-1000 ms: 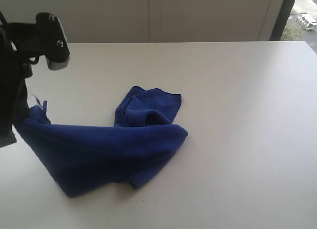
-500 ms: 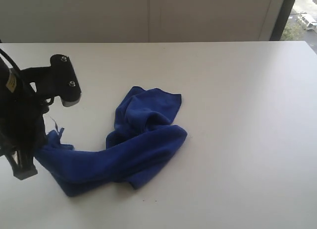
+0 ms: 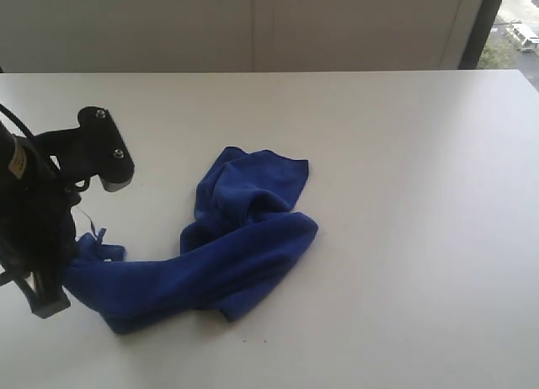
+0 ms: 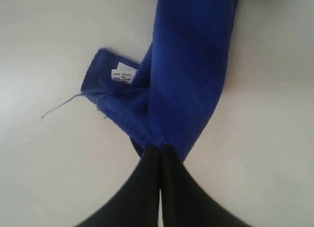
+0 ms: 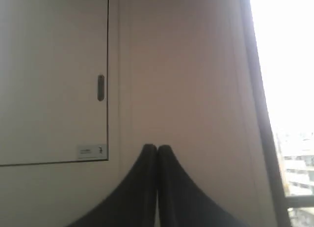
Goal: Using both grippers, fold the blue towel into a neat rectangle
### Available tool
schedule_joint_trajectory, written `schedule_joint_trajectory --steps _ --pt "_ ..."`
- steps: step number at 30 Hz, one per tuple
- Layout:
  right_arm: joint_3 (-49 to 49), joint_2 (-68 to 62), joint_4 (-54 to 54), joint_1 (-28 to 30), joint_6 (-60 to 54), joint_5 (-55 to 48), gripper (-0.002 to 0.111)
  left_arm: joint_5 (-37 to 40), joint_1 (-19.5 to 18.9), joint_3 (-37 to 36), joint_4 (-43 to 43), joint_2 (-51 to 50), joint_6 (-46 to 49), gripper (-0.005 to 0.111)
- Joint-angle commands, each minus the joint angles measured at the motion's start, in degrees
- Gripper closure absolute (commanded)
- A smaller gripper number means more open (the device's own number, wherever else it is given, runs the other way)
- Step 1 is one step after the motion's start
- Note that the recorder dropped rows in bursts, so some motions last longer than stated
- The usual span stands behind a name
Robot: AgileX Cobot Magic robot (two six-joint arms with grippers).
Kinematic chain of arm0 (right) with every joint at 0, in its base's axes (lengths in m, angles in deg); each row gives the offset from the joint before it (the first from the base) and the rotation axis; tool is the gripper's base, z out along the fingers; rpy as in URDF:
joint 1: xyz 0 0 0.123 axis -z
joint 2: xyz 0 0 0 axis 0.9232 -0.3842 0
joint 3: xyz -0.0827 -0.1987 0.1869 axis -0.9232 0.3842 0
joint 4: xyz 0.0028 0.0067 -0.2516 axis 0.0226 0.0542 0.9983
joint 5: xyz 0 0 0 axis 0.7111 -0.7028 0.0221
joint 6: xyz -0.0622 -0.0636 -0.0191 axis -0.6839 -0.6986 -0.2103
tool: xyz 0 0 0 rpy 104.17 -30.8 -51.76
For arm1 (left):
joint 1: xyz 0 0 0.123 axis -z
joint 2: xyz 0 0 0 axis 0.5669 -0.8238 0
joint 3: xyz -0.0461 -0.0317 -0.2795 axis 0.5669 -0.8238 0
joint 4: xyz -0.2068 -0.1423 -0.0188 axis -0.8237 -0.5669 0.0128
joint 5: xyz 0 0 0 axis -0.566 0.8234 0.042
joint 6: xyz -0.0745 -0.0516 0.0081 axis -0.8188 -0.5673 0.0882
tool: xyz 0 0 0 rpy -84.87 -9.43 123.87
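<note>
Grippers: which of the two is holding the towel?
The left gripper. It is shut on an edge of the towel, at the left of the exterior view. The right gripper is shut on nothing, and no towel shows in its view.

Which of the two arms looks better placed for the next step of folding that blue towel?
Left. The left gripper is shut on an edge of the blue towel, near its white label, above the table. The right gripper is shut on nothing and faces a wall panel, away from the towel.
</note>
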Motion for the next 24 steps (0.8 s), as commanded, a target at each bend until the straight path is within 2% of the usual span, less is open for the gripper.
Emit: schedule_joint_trajectory --steps 1,4,7,10,14,16,19,24 --pt "-0.2 0.2 1.5 -0.1 8.4 -13.3 0.108 1.6 -0.1 -0.4 1.8 3.1 -1.9 0.107" --pt "-1.9 0.2 -1.1 -0.1 12.1 -20.9 0.108 2.3 -0.1 -0.4 5.8 5.1 -4.6 0.107" --pt "-5.7 -5.5 -1.7 -0.1 13.7 -26.3 0.108 2.2 -0.1 -0.4 10.1 7.7 -7.7 0.107" --pt "-12.2 -15.6 -3.5 -0.1 13.7 -33.8 0.108 -0.3 -0.1 -0.3 13.8 11.3 -9.4 0.107" --pt "-24.2 -29.9 -6.3 -0.1 11.2 -49.2 0.108 -3.6 -0.1 0.9 18.0 17.1 -12.4 0.107" --pt "-30.1 -36.7 -9.7 -0.1 3.7 -58.3 0.108 -2.8 -0.1 1.5 17.9 19.7 -12.4 0.107" --pt "-38.5 -47.5 -21.5 -0.1 -15.8 -71.4 0.108 1.1 -0.1 1.5 17.9 23.2 -12.4 0.107" --pt "-47.9 -63.0 -38.9 -0.1 -48.0 -83.8 0.108 8.0 -0.1 1.3 17.9 24.5 -12.4 0.107"
